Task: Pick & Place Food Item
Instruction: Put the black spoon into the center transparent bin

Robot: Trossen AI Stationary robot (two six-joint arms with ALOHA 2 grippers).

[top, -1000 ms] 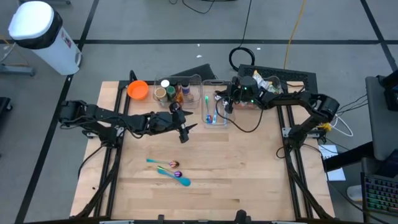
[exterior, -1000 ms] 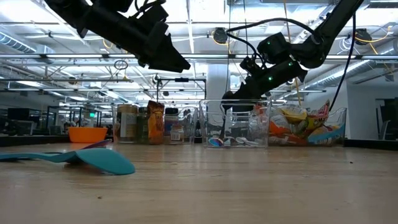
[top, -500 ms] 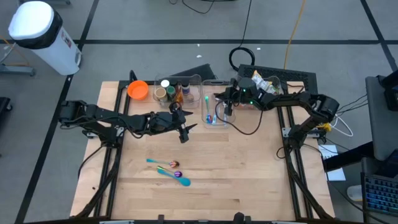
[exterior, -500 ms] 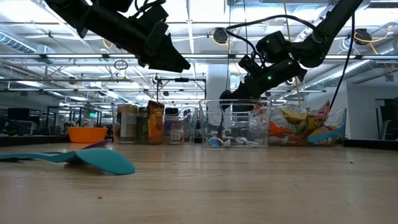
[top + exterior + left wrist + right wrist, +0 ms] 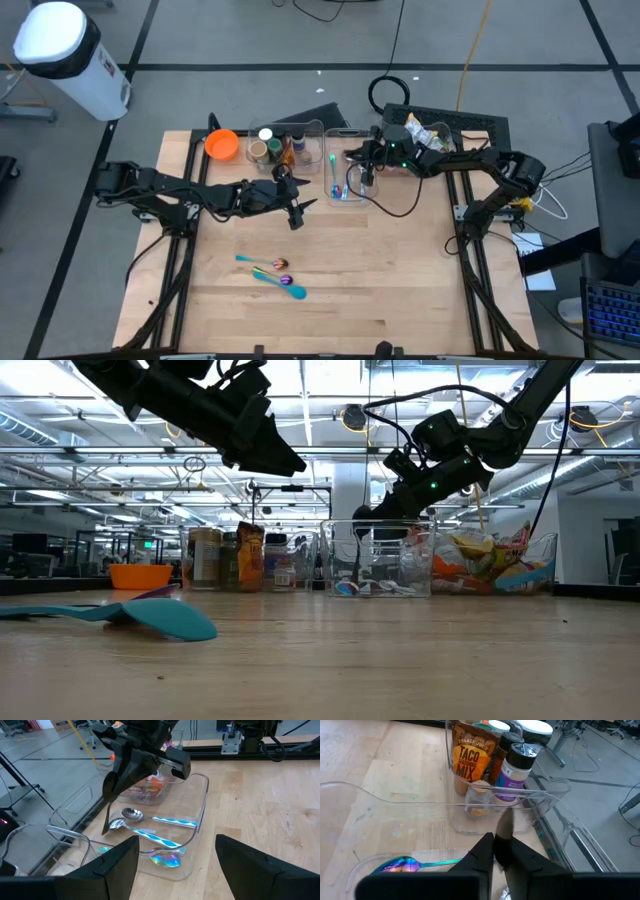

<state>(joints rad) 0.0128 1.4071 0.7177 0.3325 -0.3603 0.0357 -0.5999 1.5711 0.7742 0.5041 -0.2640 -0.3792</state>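
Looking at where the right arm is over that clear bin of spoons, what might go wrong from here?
The right hand is shut on a spoon over the clear bin. If it lowers off-centre, the spoon may catch the bin's rim or wall and shift the bin. The seasoning jars stand close beside it, so a sideways swing might knock them. The left hand waits open nearby; a wide retreat could cross it.

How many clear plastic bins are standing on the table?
3, in a row along the far edge: the spice bin at the left, the utensil bin in the middle, the snack bin at the right. No others show.
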